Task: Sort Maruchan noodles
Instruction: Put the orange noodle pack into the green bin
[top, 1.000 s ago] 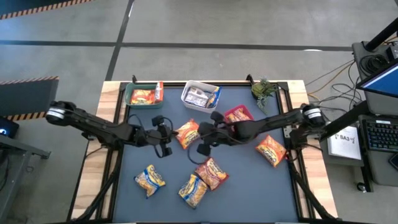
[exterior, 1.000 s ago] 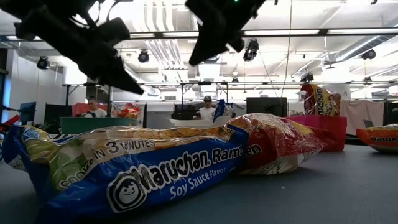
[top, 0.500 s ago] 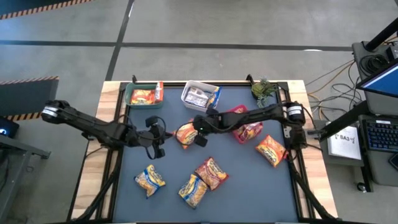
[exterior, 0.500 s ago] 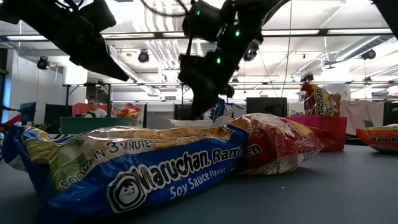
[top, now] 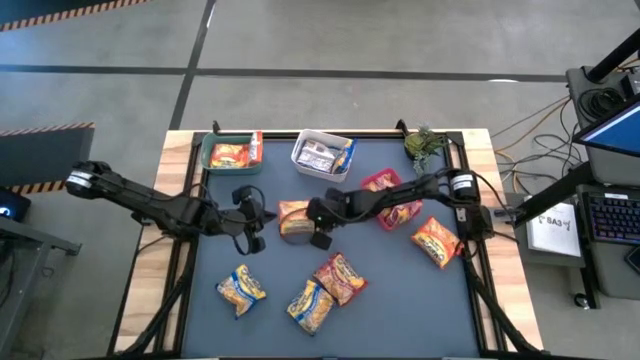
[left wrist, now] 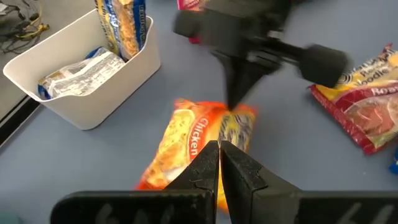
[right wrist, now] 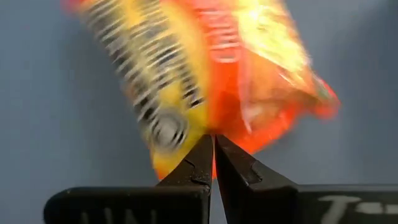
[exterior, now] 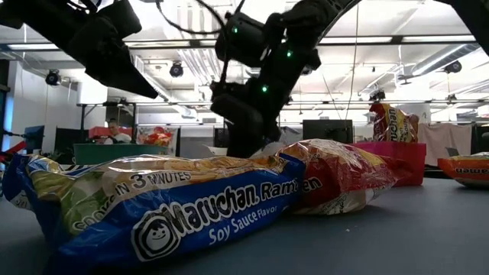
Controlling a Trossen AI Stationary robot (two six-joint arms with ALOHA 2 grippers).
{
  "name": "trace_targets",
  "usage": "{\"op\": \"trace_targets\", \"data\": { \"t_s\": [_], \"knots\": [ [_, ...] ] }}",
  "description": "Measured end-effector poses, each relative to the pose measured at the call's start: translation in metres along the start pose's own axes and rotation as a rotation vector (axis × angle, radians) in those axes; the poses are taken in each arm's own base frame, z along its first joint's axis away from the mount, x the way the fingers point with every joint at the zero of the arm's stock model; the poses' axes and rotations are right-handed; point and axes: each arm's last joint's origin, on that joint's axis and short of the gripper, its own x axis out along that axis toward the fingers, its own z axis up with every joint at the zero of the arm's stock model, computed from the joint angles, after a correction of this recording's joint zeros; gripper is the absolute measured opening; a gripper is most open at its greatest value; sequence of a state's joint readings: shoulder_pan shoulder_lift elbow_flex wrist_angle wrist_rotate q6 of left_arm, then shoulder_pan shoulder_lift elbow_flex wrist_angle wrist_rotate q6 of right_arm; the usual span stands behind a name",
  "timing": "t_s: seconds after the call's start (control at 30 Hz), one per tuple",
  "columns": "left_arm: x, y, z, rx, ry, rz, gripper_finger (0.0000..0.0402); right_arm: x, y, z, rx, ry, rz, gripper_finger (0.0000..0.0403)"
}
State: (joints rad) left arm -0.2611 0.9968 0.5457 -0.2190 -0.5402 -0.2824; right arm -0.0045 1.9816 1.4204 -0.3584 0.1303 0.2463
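An orange-yellow Maruchan noodles packet [top: 293, 220] lies flat near the table's middle. My right gripper [top: 310, 220] is shut and comes down on the packet's right end; it also shows in the left wrist view [left wrist: 235, 106]. Just left of the packet my left gripper [top: 258, 222] hangs above the table, shut and with nothing in it [left wrist: 219, 163]. Several more packets lie toward the near edge, among them a blue soy sauce one [exterior: 168, 206] and a red one [exterior: 336, 176]. My right gripper sets its shut fingertips [right wrist: 205, 152] against the orange packet's end [right wrist: 214, 121], near its sealed edge [left wrist: 242, 115]. The fingers slant down from the table's right side. The packet lies flat on the table.
At the far edge stand a green bin [top: 213, 158] with an orange packet, a white bin [top: 302, 160] with silver and blue packets, and a red bin [top: 372, 180] partly under my right arm. A small plant [top: 425, 143] sits at the far right corner. Another orange packet [top: 437, 240] lies at the right.
My right gripper has come down and toward the table's left, tipping steeper, until its shut tips meet the orange packet, which has turned a little on the table. My left gripper has drawn back a little, up and toward the left edge, then kept still.
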Motion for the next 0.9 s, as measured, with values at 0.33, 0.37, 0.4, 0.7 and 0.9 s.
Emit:
{"op": "trace_targets", "data": {
  "t_s": [0.33, 0.37, 0.4, 0.7, 0.9],
  "knots": [
    [-0.003, 0.005, -0.002, -0.295, -0.01, 0.086, 0.0, -0.012, 0.013, 0.003, -0.029, -0.046, -0.043, 0.0009],
    [-0.003, 0.005, -0.002, -0.329, -0.005, 0.088, 0.0, -0.012, 0.013, 0.003, -0.035, -0.052, -0.062, 0.0009],
    [-0.002, 0.005, -0.003, -0.353, 0.001, 0.091, 0.0, -0.012, 0.013, 0.004, -0.042, -0.064, -0.07, 0.0009],
    [0.007, 0.001, -0.008, -0.477, 0.025, 0.112, 0.0005, -0.004, 0.013, 0.002, -0.064, -0.165, -0.049, 0.0009],
    [0.011, -0.001, -0.011, -0.55, 0.057, 0.088, 0.0057, 0.002, 0.011, -0.009, -0.063, -0.131, -0.057, 0.0009]
  ]
}}
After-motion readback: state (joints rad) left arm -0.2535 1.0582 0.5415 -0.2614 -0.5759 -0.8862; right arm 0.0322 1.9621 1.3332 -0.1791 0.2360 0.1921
